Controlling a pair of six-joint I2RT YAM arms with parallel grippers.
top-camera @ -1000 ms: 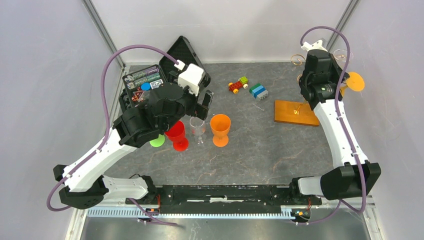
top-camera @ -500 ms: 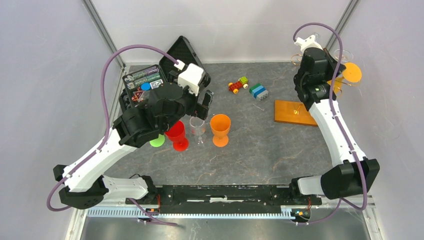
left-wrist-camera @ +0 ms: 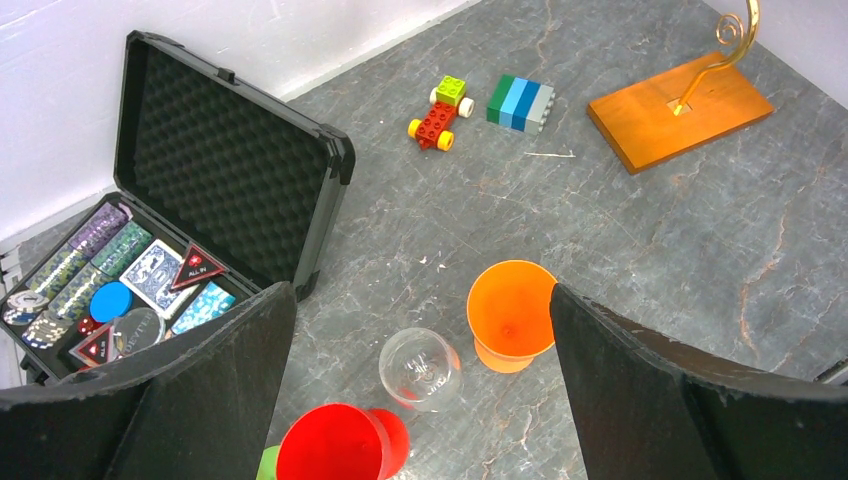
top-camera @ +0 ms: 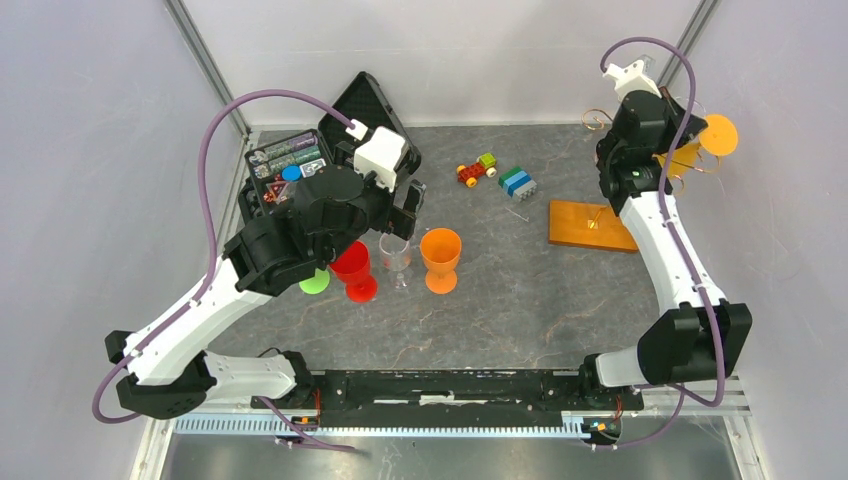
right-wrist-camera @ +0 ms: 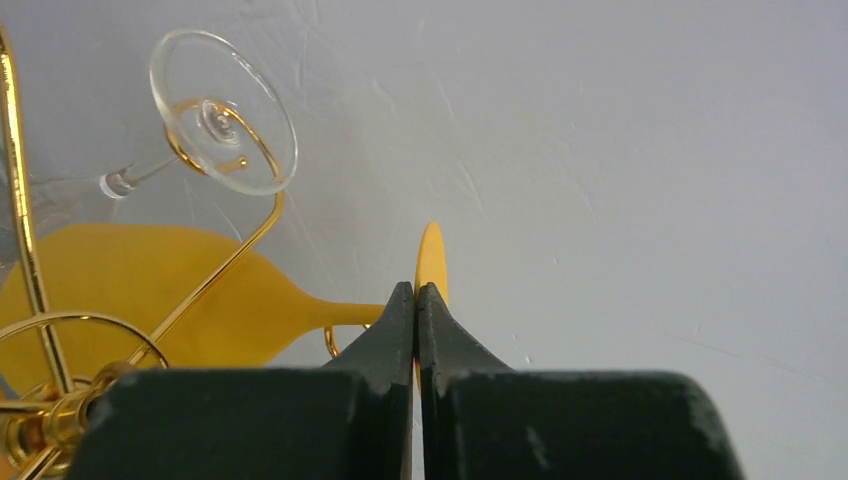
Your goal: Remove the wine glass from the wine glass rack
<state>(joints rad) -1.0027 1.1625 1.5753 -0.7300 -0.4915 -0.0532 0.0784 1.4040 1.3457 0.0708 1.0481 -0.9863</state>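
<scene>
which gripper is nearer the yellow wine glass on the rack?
Right. The right gripper is shut on the foot of the yellow wine glass; the left gripper hangs open across the table, over the standing cups.

the open case (top-camera: pixel 300 165) sits at the far left. a toy car (top-camera: pixel 477 169) and a brick stack (top-camera: pixel 518 181) lie side by side at the back. the wine glass rack (top-camera: pixel 590 225) stands on the right, with the wine glass (top-camera: pixel 718 135) by its upper arms. near centre, a small glass (top-camera: pixel 396 258) stands between the left cup (top-camera: pixel 353 270) and the right cup (top-camera: pixel 440 260).
</scene>
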